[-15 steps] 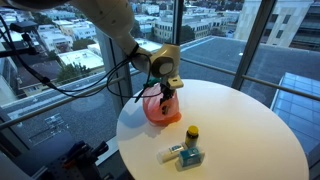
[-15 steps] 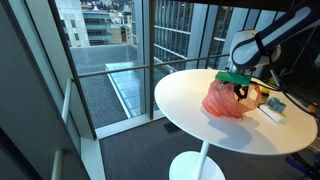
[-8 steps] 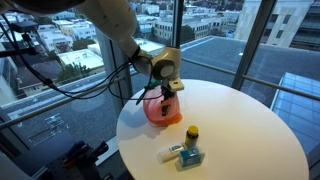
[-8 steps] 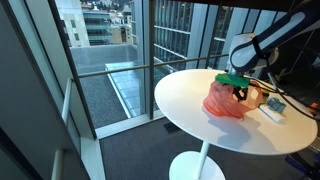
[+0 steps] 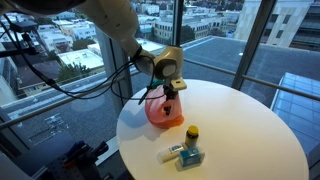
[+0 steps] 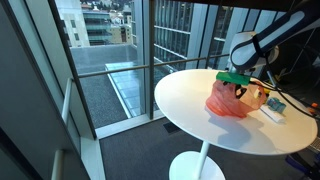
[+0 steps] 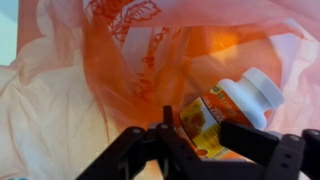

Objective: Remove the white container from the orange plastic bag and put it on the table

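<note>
The orange plastic bag (image 7: 90, 80) fills the wrist view, its mouth open toward the camera. Inside lies the white container (image 7: 240, 100), a bottle with a white cap and an orange-and-yellow label, tilted with the cap to the upper right. My gripper (image 7: 197, 135) is inside the bag, its two black fingers pressed against the labelled body from either side. In both exterior views the gripper (image 5: 170, 95) (image 6: 240, 88) points down into the bag (image 5: 160, 113) (image 6: 228, 104), which sits near the edge of the round white table (image 5: 250, 130). There the container is hidden by the bag.
A small yellow-capped bottle (image 5: 192, 133), a teal box (image 5: 189, 157) and a white tube (image 5: 168, 153) lie near the table's front edge. The same clutter (image 6: 272, 104) shows behind the bag in an exterior view. Glass walls and a railing surround the table.
The jaws have closed in from wide open onto the container. The gripper sits slightly lower in the bag, and the bag has shifted a little.
</note>
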Controlling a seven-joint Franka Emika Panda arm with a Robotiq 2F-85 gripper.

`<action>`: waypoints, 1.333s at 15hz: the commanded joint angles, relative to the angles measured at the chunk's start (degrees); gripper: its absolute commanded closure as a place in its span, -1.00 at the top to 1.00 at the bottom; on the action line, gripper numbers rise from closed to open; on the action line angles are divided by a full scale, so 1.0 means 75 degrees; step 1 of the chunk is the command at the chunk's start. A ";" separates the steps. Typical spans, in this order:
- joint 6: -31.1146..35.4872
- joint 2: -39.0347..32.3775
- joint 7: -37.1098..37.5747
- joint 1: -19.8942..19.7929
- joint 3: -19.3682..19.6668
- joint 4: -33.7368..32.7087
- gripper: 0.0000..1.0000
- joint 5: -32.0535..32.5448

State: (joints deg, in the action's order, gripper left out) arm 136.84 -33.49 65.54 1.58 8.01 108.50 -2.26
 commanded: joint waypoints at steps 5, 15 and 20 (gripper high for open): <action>-0.0411 0.0937 -0.1107 -0.0008 -0.0010 0.0662 -1.00 0.0116; -0.0681 0.1589 -0.1742 0.0000 0.0080 0.1223 -0.45 0.0553; -0.0685 0.1437 -0.2012 -0.0028 0.0027 0.1055 0.34 0.0542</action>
State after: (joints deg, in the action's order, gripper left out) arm 132.58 -23.16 52.84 1.58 8.36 116.69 1.14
